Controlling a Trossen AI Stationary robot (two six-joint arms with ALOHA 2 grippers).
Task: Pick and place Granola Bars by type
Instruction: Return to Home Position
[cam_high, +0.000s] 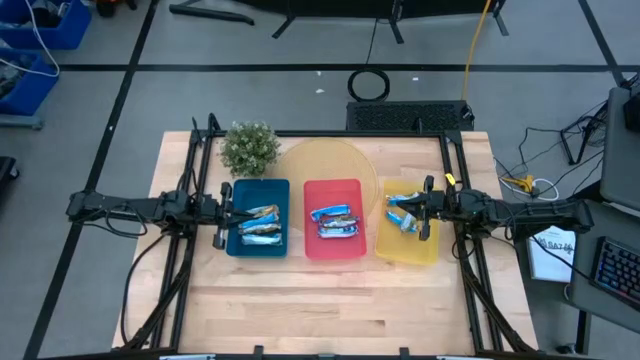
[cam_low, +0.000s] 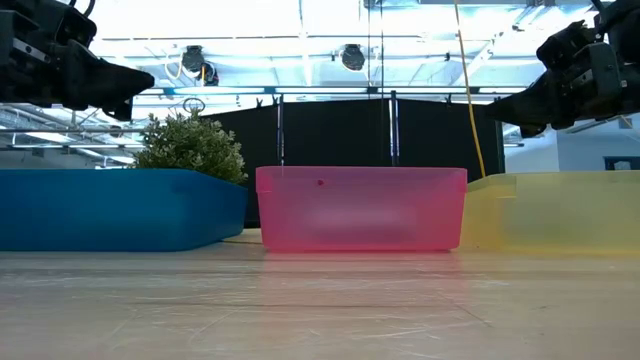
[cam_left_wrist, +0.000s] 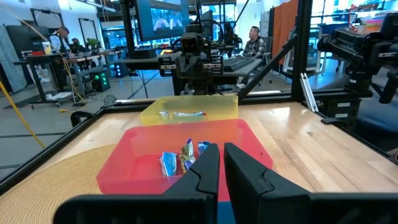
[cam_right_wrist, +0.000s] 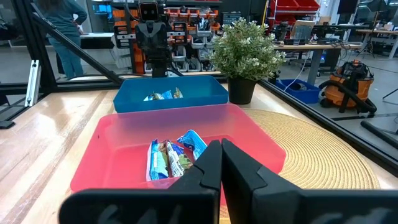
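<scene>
Granola bars in shiny wrappers lie in three trays. The blue tray (cam_high: 236, 240) holds some (cam_high: 262, 228), the red tray (cam_high: 333, 243) holds some (cam_high: 335, 220), and the yellow tray (cam_high: 408, 250) holds blue-and-white ones (cam_high: 402, 212). My left gripper (cam_high: 232, 213) hovers shut over the blue tray's left part, raised above it in the low view (cam_low: 125, 85). My right gripper (cam_high: 415, 210) hovers shut over the yellow tray, also raised (cam_low: 505, 105). Each wrist view looks across the red tray's bars (cam_left_wrist: 183, 158) (cam_right_wrist: 171, 155) toward the other arm. Neither gripper holds anything.
A potted plant (cam_high: 249, 148) stands at the blue tray's far side. A round woven mat (cam_high: 325, 160) lies under the far ends of the trays. Bare wooden table (cam_high: 330, 300) stretches toward the near edge. People stand in the room beyond.
</scene>
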